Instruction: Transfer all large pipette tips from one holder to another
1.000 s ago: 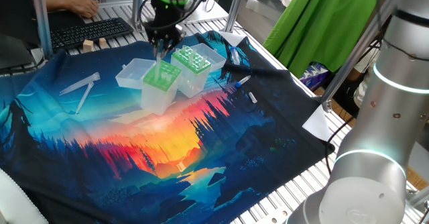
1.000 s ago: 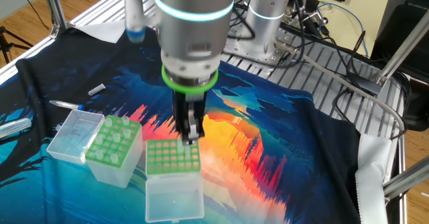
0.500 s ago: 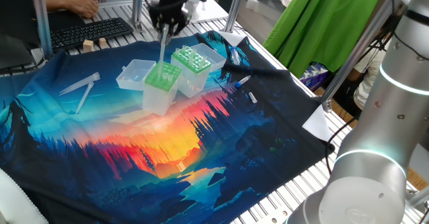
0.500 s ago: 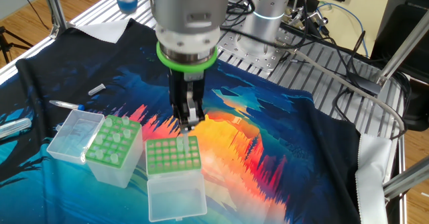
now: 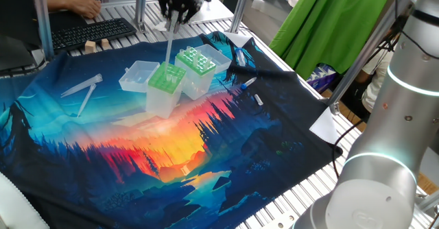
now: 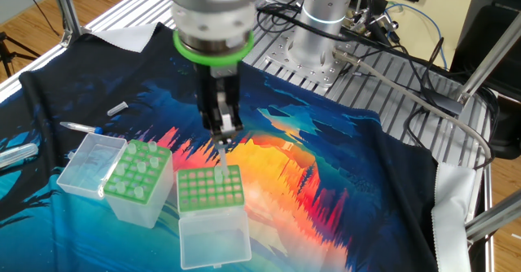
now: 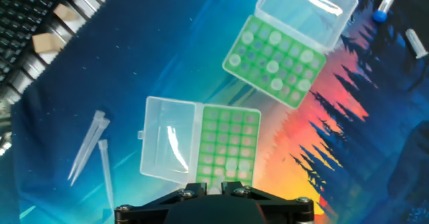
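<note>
On the printed cloth (image 5: 206, 153), the two holder boxes stand side by side and nearly touching, each with its open lid lying flat beside it. In the other fixed view the dotted-top box (image 6: 137, 171) is left of the plain-top box (image 6: 210, 188), and the gripper (image 6: 221, 130) hangs above the plain-top box with a pipette tip (image 6: 221, 160) hanging down from it. In the hand view, loose pipette tips (image 7: 90, 147) lie on the cloth left of the plain-top box's lid (image 7: 167, 145).

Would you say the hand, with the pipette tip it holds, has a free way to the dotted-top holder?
Probably yes: the hand holds the pipette tip above the plain-topped holder, and the dotted-top holder beside it stands open, nothing over it.
</note>
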Tool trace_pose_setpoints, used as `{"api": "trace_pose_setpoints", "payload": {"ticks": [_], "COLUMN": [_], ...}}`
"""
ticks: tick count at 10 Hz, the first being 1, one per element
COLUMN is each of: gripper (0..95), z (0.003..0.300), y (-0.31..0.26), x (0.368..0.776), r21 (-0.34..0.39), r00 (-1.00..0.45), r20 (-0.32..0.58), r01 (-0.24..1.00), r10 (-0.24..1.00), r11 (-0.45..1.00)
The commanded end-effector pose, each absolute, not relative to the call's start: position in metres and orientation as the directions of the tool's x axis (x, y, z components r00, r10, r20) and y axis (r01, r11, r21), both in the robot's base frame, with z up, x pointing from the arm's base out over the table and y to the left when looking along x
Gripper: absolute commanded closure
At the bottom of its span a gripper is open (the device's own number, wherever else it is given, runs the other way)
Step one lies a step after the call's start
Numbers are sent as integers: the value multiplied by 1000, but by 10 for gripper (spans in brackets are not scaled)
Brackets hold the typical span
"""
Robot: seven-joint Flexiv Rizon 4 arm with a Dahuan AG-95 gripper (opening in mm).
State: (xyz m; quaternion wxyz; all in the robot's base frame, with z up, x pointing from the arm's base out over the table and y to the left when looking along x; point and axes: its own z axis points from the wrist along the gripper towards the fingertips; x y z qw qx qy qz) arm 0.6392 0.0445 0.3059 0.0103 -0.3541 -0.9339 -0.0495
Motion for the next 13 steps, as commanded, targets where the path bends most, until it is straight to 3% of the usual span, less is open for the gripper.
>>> {"api": "trace_pose_setpoints", "payload": {"ticks": [1, 13], "gripper": [950, 950], "z": [311, 310], "y": [37, -44], "x": [652, 698], "r21": [85, 48], "r00": [-768, -935], "r20": [45, 16], "r01": [640, 354], "r10": [639, 354], "r11": [763, 934]}}
